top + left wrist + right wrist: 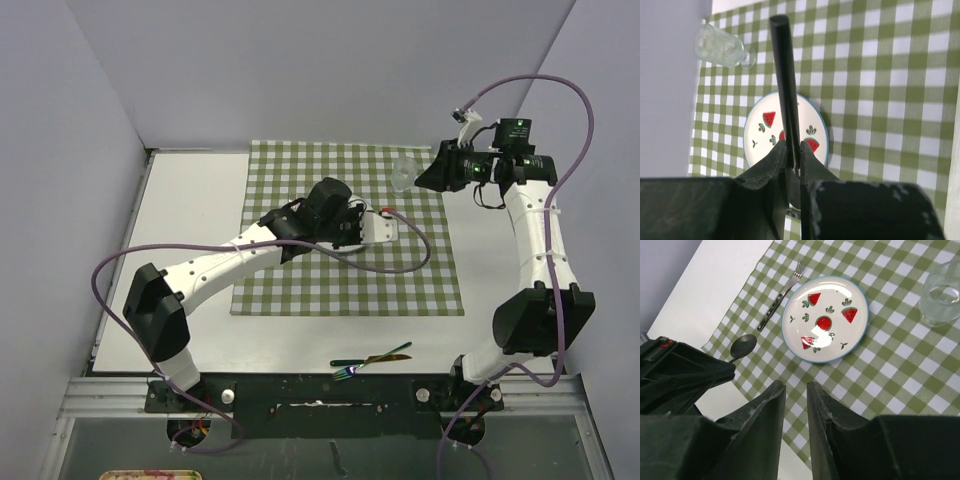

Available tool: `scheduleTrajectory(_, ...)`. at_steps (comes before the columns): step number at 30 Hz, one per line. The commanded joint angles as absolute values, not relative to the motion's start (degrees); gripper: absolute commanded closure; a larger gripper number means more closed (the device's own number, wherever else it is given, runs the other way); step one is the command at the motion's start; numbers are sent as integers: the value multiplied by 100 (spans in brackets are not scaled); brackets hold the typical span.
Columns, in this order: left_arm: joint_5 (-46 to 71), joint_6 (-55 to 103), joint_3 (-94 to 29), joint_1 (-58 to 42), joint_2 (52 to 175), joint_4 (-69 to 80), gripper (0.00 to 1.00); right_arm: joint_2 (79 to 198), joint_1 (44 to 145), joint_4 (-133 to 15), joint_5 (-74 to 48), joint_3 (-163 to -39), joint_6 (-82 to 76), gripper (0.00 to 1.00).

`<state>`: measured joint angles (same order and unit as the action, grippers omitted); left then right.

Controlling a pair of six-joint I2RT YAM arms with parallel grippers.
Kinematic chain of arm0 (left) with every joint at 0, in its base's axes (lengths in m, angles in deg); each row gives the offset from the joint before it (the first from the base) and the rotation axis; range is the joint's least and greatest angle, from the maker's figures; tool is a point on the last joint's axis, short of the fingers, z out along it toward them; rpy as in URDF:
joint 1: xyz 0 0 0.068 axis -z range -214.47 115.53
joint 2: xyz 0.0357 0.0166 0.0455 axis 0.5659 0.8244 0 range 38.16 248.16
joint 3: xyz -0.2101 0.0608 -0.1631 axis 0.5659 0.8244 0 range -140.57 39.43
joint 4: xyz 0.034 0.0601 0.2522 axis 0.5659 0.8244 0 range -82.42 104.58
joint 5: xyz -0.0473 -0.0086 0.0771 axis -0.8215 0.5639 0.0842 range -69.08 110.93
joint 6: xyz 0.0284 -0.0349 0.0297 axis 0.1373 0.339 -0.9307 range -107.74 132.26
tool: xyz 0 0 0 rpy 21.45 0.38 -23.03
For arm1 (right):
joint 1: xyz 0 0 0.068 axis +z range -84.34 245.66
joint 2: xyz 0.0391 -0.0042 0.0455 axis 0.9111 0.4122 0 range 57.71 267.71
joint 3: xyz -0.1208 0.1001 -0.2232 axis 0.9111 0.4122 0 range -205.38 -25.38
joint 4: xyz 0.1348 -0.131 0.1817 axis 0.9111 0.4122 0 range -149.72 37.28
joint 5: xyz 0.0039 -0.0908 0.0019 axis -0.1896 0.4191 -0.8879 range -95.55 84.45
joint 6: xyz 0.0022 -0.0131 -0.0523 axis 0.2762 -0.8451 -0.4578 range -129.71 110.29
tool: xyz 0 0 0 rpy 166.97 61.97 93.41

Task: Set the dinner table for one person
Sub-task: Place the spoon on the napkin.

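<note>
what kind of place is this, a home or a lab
Probably a lab test cell staged for dining: bare grey partition walls, a metal-railed white tabletop, a checked cloth with one plate.

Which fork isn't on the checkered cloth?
The rainbow-shiny fork lies on the bare dinner table, at its near edge; the black-handled fork is on the cloth beside the plate.

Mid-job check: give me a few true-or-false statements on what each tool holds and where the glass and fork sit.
1. The left tool is shut on a dark spoon. True.
2. The glass lies tipped over, off the cloth. False: it stands upright on the cloth.
3. A fork lies on the cloth beside the plate. True.
4. The right tool grips the glass. False: its jaws stand apart and empty, clear of the glass.
</note>
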<state>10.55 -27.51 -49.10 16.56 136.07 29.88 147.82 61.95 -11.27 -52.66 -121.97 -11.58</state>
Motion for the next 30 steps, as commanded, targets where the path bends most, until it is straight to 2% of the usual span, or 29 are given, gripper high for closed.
scheduleTrajectory(1, 1381, -3949, -4520, 1729, 13230, 3122, 100, 14784, 5996, -487, -5916, -12561, -1401, 75)
scheduleTrajectory(5, 1559, -4926, -4055, 1743, 13040, 2781, 100, 14732, 5739, -143, -6236, -12546, -1488, 74)
scheduleTrajectory(13, 1597, -5853, -4337, 1812, 13249, 2643, 100, 14930, 5609, 541, -7018, -12465, -1511, 69)
scheduleTrajectory(18, 1594, -6697, -3808, 1851, 13114, 1555, 100, 15213, 5519, 1259, -7505, -12463, -1870, 63)
scheduleTrajectory(27, 918, -8056, -2832, 1635, 13081, -616, 100, 15281, 5396, 1558, -7956, -11879, -1969, 64)
scheduleTrajectory(30, 812, -8195, -2968, 1502, 13342, -760, 100, 15281, 5388, 1495, -8104, -11696, -1894, 64)
